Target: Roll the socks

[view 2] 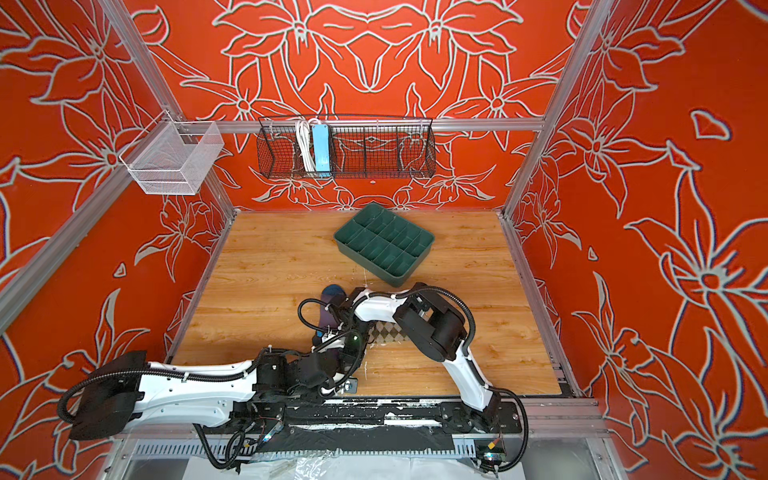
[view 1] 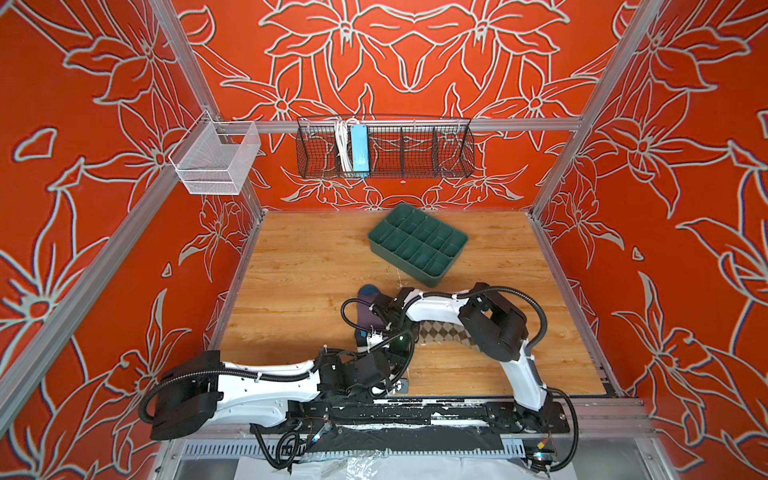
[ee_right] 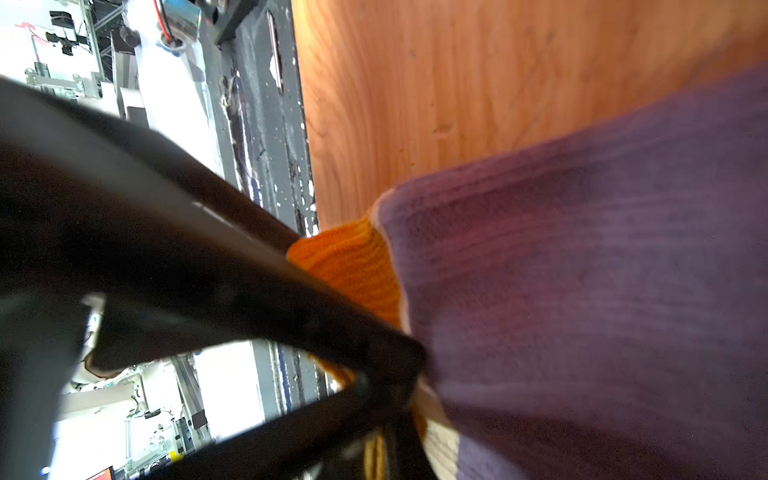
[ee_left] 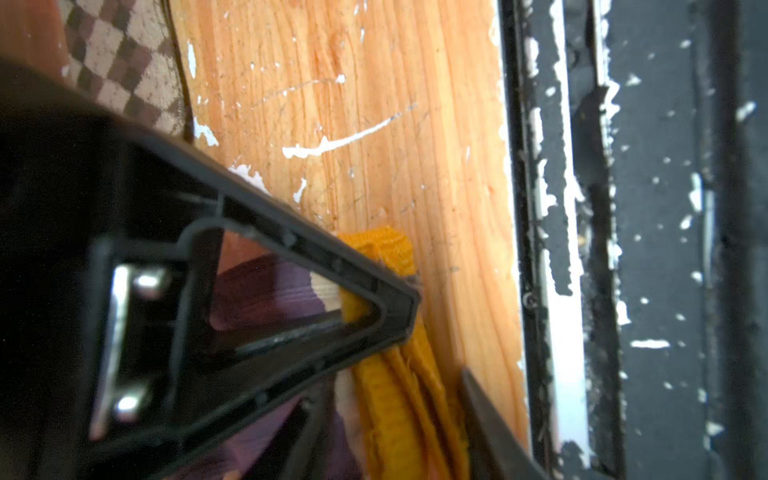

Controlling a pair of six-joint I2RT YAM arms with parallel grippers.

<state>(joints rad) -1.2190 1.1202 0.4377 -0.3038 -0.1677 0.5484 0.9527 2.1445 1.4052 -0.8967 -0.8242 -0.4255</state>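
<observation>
Left gripper [ee_left: 432, 332] jaws unclear on purple sock [ee_left: 266, 291] (cuff half hidden); right gripper [ee_right: 409, 374] clamps it.

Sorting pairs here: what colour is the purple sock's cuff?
Mustard yellow; the cuff shows best in the left wrist view.

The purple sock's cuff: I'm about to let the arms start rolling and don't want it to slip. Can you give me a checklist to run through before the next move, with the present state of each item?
1. Right pincer shut on the yellow cuff of the purple sock: ok.
2. Left pincer at the same cuff, one finger over it: ok; firm grip: cannot tell.
3. Argyle sock lying beside the purple one: ok; overlap with it: cannot tell, arms hide it.
4. Purple sock's blue toe flat on the table: ok.
5. Green tray apart from both socks: ok.
</observation>
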